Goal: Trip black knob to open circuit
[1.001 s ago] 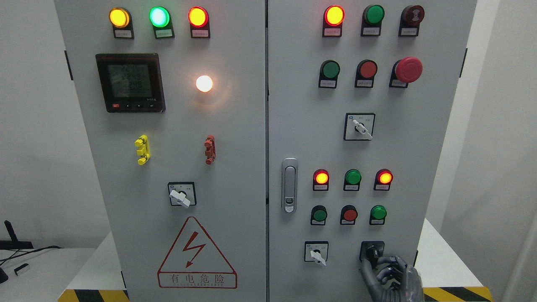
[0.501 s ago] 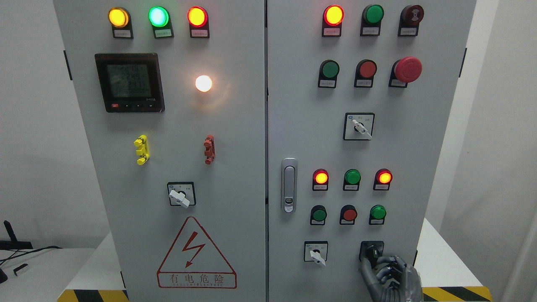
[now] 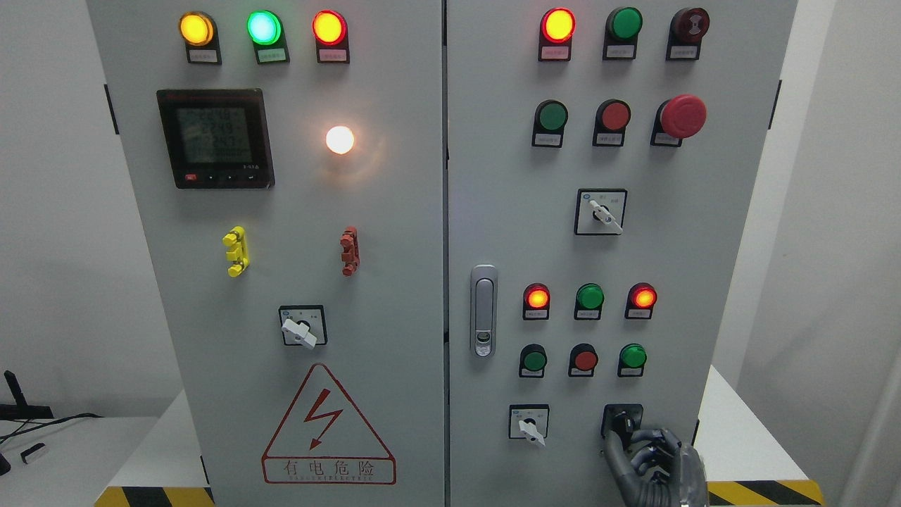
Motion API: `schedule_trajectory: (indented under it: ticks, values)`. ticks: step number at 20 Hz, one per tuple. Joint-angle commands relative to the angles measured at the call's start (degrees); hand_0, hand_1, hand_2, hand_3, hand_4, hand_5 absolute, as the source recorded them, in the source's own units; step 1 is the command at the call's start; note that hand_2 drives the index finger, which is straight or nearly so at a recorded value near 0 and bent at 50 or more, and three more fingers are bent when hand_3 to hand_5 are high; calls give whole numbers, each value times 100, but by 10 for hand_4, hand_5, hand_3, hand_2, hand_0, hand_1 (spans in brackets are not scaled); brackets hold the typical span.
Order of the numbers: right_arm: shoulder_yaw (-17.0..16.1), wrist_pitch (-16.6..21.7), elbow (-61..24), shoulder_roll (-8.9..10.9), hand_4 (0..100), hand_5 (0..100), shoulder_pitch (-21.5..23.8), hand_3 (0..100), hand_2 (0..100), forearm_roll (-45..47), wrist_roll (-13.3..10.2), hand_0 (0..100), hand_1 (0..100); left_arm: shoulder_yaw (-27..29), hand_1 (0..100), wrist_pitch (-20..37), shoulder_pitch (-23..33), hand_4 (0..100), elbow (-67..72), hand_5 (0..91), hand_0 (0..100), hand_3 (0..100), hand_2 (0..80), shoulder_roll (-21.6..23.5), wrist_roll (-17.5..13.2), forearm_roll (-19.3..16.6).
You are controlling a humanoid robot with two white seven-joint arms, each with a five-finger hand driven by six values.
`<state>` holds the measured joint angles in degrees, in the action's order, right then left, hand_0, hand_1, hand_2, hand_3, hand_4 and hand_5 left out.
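Observation:
The black knob [image 3: 624, 421] sits on a black square plate at the lower right of the cabinet's right door [image 3: 507, 232]. My right hand [image 3: 651, 461] comes up from the bottom edge just below it. Its thumb [image 3: 611, 451] reaches up along the knob's left side and the curled fingers [image 3: 654, 440] press against its lower right, so the hand is shut on the knob. The lower part of the knob is hidden by the fingers. The left arm does not show.
A white-handled selector [image 3: 529, 422] sits left of the knob, with a row of green and red buttons [image 3: 584, 359] above. A door latch [image 3: 483, 310] stands near the seam. The red emergency button [image 3: 684, 116] is at the upper right. Yellow-black tape [image 3: 764, 491] edges the base.
The hand stays on the black knob with hardly any movement. The whole picture has drifted a few pixels to the left.

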<state>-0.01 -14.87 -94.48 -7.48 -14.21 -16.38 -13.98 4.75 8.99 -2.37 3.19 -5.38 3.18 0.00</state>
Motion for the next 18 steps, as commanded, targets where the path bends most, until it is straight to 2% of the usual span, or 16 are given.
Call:
schedule_trajectory:
  ticks: [1, 18]
  values:
    - [18, -7, 9, -25, 868, 960, -3, 848, 575, 12, 9, 312, 668, 0, 389, -3, 0, 0, -3, 0, 120, 0, 0, 2, -1, -176]
    - [71, -86, 9, -25, 872, 961, -3, 854, 595, 12, 18, 311, 665, 0, 389, -3, 0, 0, -3, 0, 120, 0, 0, -6, -1, -176]
